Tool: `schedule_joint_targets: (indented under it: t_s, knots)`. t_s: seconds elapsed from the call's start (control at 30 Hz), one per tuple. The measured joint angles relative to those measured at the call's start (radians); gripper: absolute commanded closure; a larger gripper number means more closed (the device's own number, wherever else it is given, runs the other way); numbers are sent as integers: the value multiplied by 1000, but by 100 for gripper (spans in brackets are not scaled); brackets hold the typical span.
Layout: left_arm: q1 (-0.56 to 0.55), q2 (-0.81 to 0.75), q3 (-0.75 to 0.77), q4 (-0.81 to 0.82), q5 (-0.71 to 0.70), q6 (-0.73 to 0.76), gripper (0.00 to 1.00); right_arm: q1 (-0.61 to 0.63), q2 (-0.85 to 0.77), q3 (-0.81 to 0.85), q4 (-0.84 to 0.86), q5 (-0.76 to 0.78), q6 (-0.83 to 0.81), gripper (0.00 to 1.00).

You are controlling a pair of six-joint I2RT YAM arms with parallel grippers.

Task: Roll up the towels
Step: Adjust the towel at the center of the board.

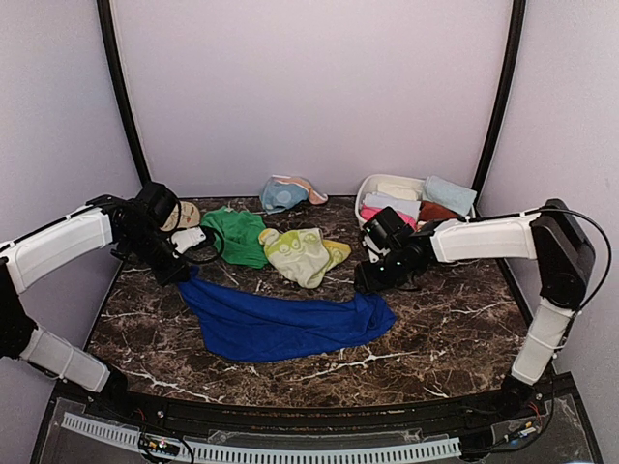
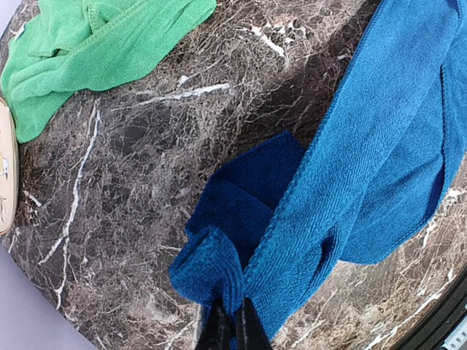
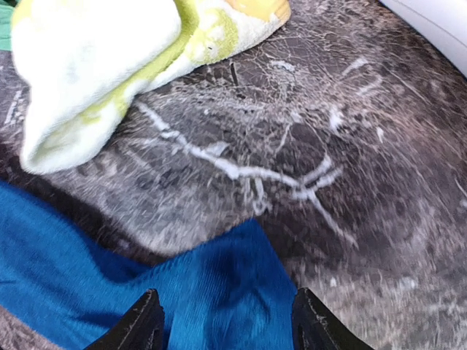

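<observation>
A royal blue towel (image 1: 280, 324) lies spread across the middle of the marble table. My left gripper (image 1: 182, 274) is shut on its left corner, and the left wrist view shows the pinched corner (image 2: 219, 277) bunched between my fingertips. My right gripper (image 1: 372, 280) is open above the towel's right corner (image 3: 226, 292), with a finger (image 3: 139, 328) on each side of it. A green towel (image 1: 235, 235) and a pale yellow-green patterned towel (image 1: 302, 253) lie behind. A light blue towel (image 1: 280, 193) lies at the back.
A white basin (image 1: 368, 188) at the back right holds rolled pink, white, rust and light blue towels. A tan round disc (image 1: 184, 215) lies by my left wrist. The green towel (image 2: 95, 51) and patterned towel (image 3: 95, 65) sit close to the blue one.
</observation>
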Motion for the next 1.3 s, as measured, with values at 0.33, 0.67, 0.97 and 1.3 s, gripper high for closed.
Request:
schedule_joint_targets:
  t_s: [0.33, 0.67, 0.97, 1.3]
  knots:
    - [16, 13, 14, 0, -16, 1, 100, -55, 133, 69, -8, -55, -48, 100]
    - [27, -27, 77, 6, -42, 0, 100, -90, -271, -42, 25, 4, -33, 100]
    - [31, -182, 232, -40, -15, 3, 100, -90, -756, -155, -61, 35, 44, 100]
    - [31, -219, 247, -119, 62, 29, 100, -30, -1121, -419, -259, -74, 256, 49]
